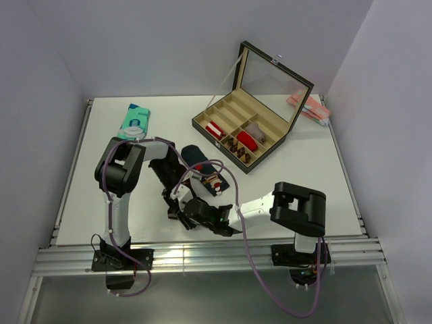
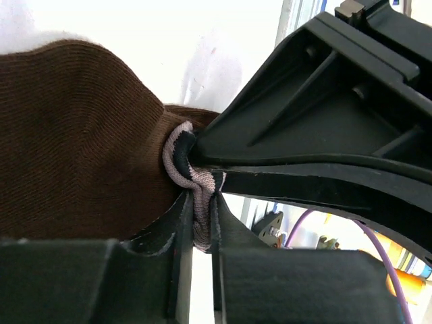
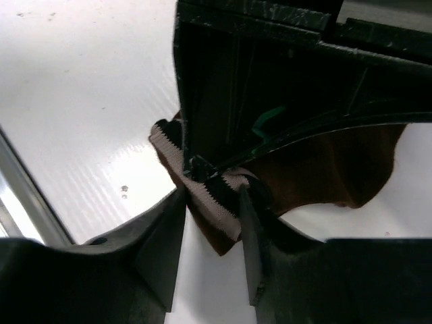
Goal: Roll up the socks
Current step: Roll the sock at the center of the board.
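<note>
Left wrist view: the left end effector [image 2: 197, 219] is pressed together on the pale ribbed cuff [image 2: 179, 158] of the brown sock [image 2: 74, 148], whose body spreads flat on the white bench [image 1: 324, 196]. The right end effector [image 3: 210, 219] is closing on the same cuff from the opposite side, its fingertips just beside the left ones. From above, both end effectors meet well apart from the organizer case [image 1: 219, 148], on its near-left side towards the arm bases, and they hide the brown sock. The navy sock [image 1: 194, 155] lies between the case and that meeting point.
</note>
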Motion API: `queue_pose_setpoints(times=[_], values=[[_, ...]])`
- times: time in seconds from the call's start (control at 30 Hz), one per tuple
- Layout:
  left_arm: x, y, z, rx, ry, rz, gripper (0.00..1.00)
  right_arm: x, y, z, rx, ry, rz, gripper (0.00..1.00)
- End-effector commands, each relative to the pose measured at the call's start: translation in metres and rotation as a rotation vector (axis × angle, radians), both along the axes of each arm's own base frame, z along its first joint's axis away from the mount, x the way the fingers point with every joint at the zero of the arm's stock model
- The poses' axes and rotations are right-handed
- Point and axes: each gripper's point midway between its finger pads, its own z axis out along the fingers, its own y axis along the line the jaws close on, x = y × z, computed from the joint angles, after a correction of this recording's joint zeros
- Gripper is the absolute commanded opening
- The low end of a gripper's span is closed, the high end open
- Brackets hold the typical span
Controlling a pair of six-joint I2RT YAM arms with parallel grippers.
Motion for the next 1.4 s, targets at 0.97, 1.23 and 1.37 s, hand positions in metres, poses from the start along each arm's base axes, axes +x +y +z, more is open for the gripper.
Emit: queue_pose_setpoints(times=[0.97,1.23,1.37], values=[[0.173,0.083,0.111,-0.188,-0.732,0.746,0.32,-0.013,-0.023,0.002,-0.067,0.449,0.062,0.06],[0.159,0.094,0.112,-0.074,-1.143,0.639,0.43,0.017,-0.034,0.0,-0.104,0.826,0.066,0.09],[0.139,0.07,0.1,-0.055,-1.28,0.487,0.48,0.02,-0.031,-0.014,-0.148,0.961,0.07,0.11]])
